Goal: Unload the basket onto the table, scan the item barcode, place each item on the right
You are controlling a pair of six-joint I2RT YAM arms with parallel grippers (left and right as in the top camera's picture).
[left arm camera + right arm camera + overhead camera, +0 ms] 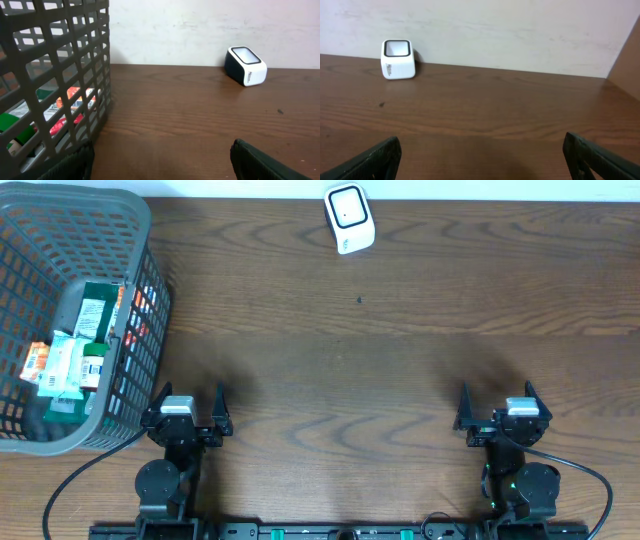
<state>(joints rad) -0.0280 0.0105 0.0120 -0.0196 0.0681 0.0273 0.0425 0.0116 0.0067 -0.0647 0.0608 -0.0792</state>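
Left gripper (pixel 193 395) hangs released, jaws spread wide, nothing between them; it sits at the near table edge just right of the basket (pixel 150 250). Right gripper (pixel 497 395) likewise released and empty, jaws wide, at the near edge on the right, well apart from everything else. Items (pixel 75 360) to be scanned all lie inside the basket at the left: a loose pile of small boxes and packets, white, green and orange, overlapping one another. No barcode can be made out from any view. Scanner (pixel 349 218) stands at the far edge of the table (pixel 350 360), near centre, by the wall; its window looks to face up and slightly toward the arms. Judged step: the very start, nothing picked and neither arm committed. The left arm is the natural one for the pick, being beside the basket. Next move calls for lifting over the basket rim, coming down from above onto one top-lying item, and closing on its narrow sides without dragging its neighbours. The barcode face must then be found and turned toward the scanner window; the reach across to the far edge is long.
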